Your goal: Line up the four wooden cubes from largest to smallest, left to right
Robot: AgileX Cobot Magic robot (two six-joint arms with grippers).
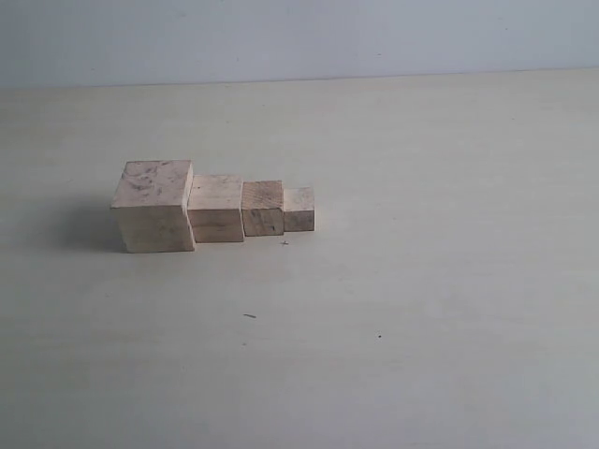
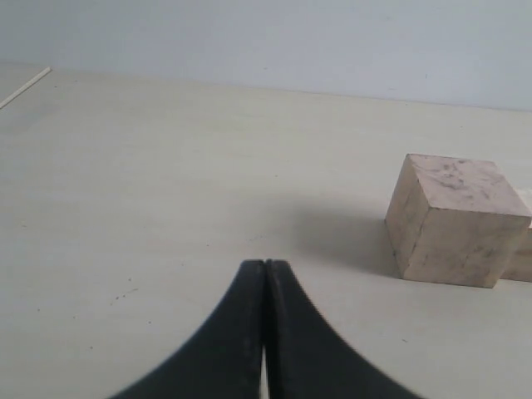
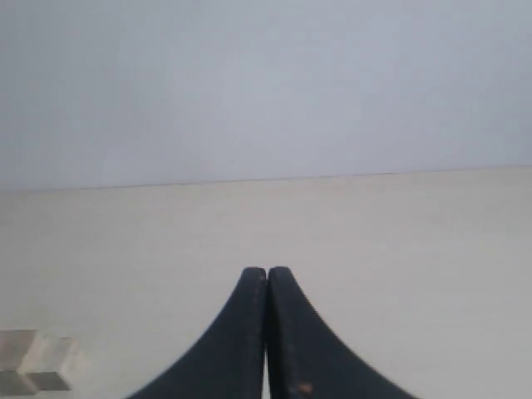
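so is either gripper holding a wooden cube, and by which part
Nothing is held. The left gripper and the right gripper are both shut and empty, apart from the four pale wooden cubes.

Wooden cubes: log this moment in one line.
row: largest cube left, smallest cube right, sizes stepping down | left gripper: shut, empty | right gripper: shut, empty | task: looks done

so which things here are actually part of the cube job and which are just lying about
Part of the job: largest cube, second cube, third cube, smallest cube, all in one row.
Just lying about: a dark speck on the table.
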